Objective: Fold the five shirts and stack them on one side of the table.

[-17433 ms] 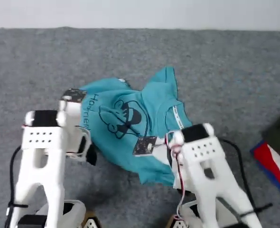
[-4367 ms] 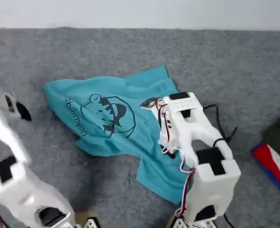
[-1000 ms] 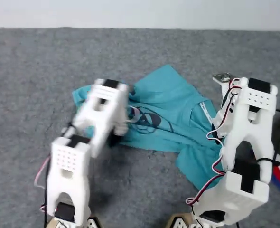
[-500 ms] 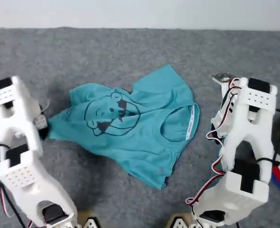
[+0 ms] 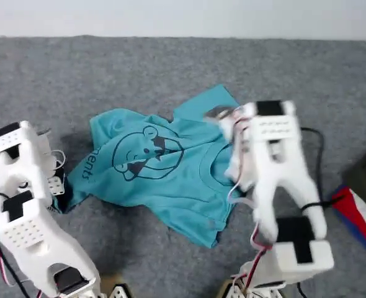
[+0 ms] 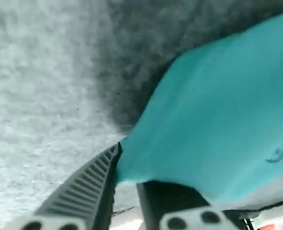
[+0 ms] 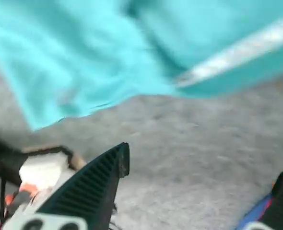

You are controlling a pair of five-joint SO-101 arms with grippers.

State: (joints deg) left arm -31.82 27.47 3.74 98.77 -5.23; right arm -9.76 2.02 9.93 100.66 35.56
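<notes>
I think they are smoothing the teal shirt (image 5: pixel 164 180), rumpled mid-frame on the surface (image 5: pixel 77 74): the left end effector (image 6: pixel 127 175) pinches its edge, and the right end effector (image 7: pixel 206 160), wide open and empty, needs a corner next.

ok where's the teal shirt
High view: the teal shirt lies spread on the table, left-side corner pinched in the left gripper, right gripper open by its collar.
</notes>
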